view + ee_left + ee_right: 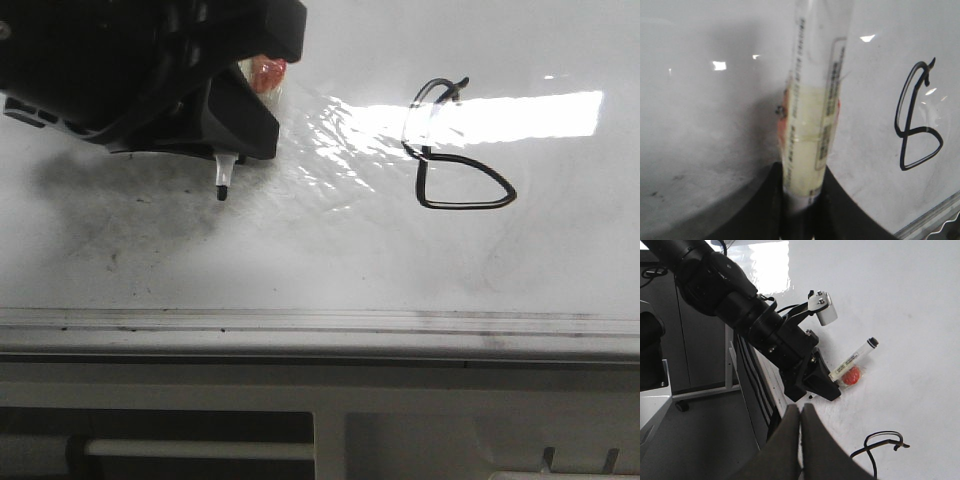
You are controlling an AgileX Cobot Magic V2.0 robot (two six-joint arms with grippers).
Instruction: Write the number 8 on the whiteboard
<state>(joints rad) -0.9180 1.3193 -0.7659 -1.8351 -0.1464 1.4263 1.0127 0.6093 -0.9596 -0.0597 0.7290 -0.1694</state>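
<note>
The whiteboard is glossy white with grey smudges and glare. The number 8 is drawn on it in thin black line, a narrow upper loop over a wider lower loop; it also shows in the left wrist view and partly in the right wrist view. My left gripper is shut on a marker with a red-orange blob on its barrel. The marker's tip points down at the board, well left of the 8. My right gripper is shut and empty, over the board's edge.
A silver-grey edge rail runs along the board's near side, with the table frame below. A dark grey smudge lies under my left gripper. In the right wrist view, floor and a dark cabinet lie beyond the board's edge.
</note>
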